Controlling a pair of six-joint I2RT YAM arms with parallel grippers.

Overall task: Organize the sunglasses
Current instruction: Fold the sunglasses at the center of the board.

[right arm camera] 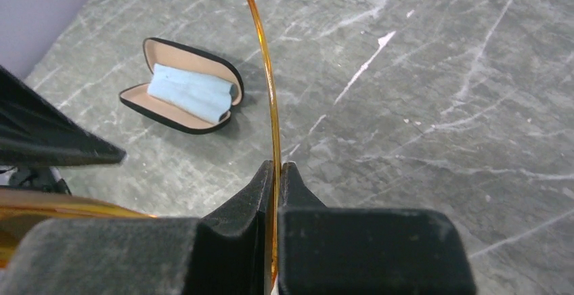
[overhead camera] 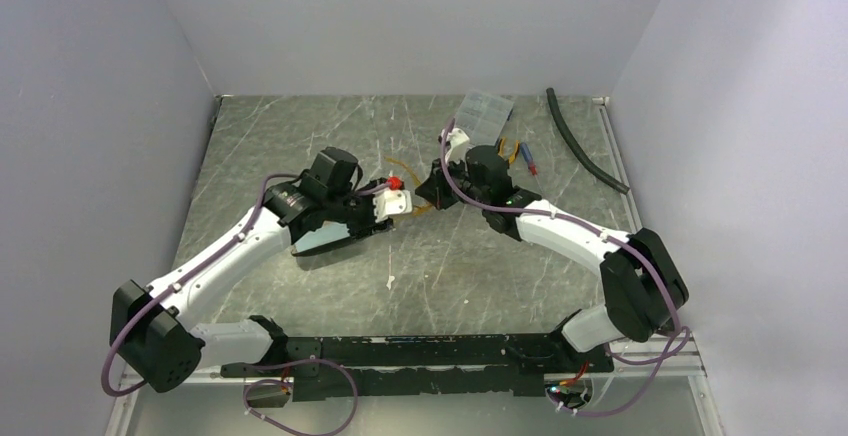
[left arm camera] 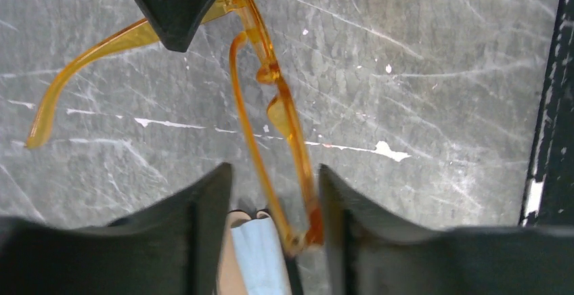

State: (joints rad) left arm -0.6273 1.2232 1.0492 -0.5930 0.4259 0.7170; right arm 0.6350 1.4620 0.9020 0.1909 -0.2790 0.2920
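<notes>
Currently both arms meet mid-table over the grey marbled tabletop (overhead camera: 480,266). The right gripper (right arm camera: 277,170) has its pads pressed together, pinching one thin temple arm of the sunglasses (left arm camera: 284,116) close to the hinge; the orange arm rises straight up out of the pinch in the right wrist view.

The sunglasses hang above the table between the two grippers. The other temple arm lies folded along the front frame.

The left gripper (left arm camera: 274,176) has its jaws partly spread and straddles the far end of the front frame. That end lies against or just beside one finger (left arm camera: 352,227) — a gap shows between the opposite finger and the frame, so no clamp is visible.

A glasses case (right arm camera: 183,95) lies open on the table beneath the left gripper, with a folded blue cloth (right arm camera: 193,92) inside.

At the far edge are a clear compartment box (overhead camera: 483,116) and a black hose (overhead camera: 585,151).
</notes>
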